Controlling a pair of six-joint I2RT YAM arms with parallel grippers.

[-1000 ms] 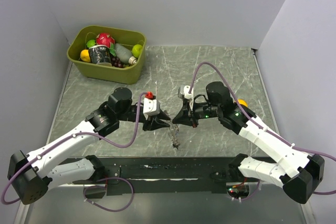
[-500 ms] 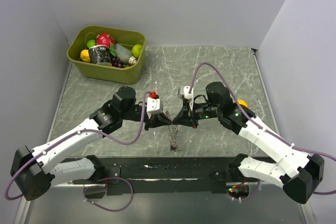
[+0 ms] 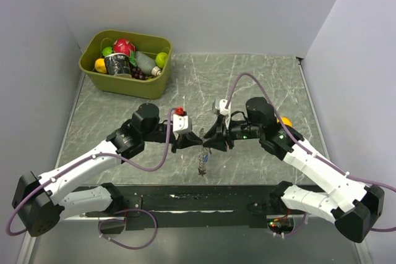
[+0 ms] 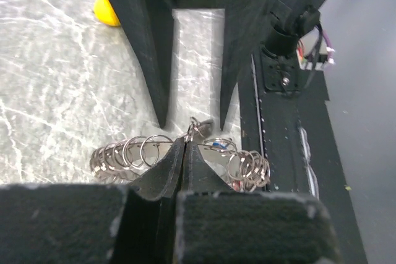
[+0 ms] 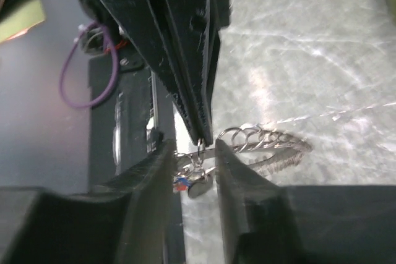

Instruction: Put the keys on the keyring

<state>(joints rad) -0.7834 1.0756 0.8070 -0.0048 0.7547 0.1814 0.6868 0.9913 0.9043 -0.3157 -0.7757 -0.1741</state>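
Shiny metal rings point(image 4: 127, 151) are linked in a long string, and my left claw point(image 4: 185, 145) is pinched tight on that string near its middle. Its two black fingers point(image 4: 164, 174) are pressed flat together, with one small loop poking out just past their tips. In my left wrist view the rings spread out from there, some to the left and some to the right.

Some tiny keys point(image 5: 189, 183) hang in the same bunch. In my right wrist view I can see a bit of blue and a bit of red on them, low down between the fingers of my right claw. I cannot tell how many there are, or if they sit on a ring.

My right claw point(image 5: 193, 148) is apart. Its two fingers stand one on each side of the bunch with a gap between them. I cannot tell if either one touches the rings. It points straight at my left claw, tip to tip, over the grey stone tabletop point(image 3: 247, 85).

From above, the string of rings hangs down between both claws toward the tabletop. I cannot tell if its low end rests there.

A green bin point(image 3: 120, 85) sits at the far left corner, well apart from my claws, with fruit point(image 3: 124, 46) inside. A small yellow ball point(image 4: 106, 12) lies on the tabletop beside my right arm.
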